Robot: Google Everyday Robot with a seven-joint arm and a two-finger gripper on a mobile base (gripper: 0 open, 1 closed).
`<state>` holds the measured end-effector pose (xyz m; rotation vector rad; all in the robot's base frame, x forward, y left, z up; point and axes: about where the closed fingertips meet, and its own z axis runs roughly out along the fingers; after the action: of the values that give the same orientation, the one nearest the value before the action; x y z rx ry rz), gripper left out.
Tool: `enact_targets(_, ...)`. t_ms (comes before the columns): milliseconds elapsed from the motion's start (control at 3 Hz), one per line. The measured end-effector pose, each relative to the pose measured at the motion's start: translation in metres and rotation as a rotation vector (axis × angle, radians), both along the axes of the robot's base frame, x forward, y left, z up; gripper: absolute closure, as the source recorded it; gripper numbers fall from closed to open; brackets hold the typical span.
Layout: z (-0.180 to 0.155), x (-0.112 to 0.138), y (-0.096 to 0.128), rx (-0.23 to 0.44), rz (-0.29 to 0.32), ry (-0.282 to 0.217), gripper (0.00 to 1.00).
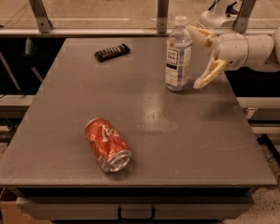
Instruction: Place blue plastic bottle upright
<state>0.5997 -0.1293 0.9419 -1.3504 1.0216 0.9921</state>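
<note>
The blue plastic bottle (178, 55), clear with a white cap and a white label, stands upright on the grey table (130, 125) at the far right. My gripper (199, 57) is just to its right, open, with one finger behind the bottle's neck and the other finger (209, 74) low beside its base. The fingers stand apart from the bottle.
A dented red soda can (108, 144) lies on its side at the front left of the middle. A black bar-shaped object (112, 52) lies at the far left. A rail with metal posts (163, 6) runs behind the table. The table's right edge is close to the bottle.
</note>
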Motion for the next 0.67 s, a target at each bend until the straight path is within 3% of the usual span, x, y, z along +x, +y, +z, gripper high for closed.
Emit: enact_targets(667, -0.0031, 0.0010, 0.0027, -0.020, -0.011, 0.028, 0.00)
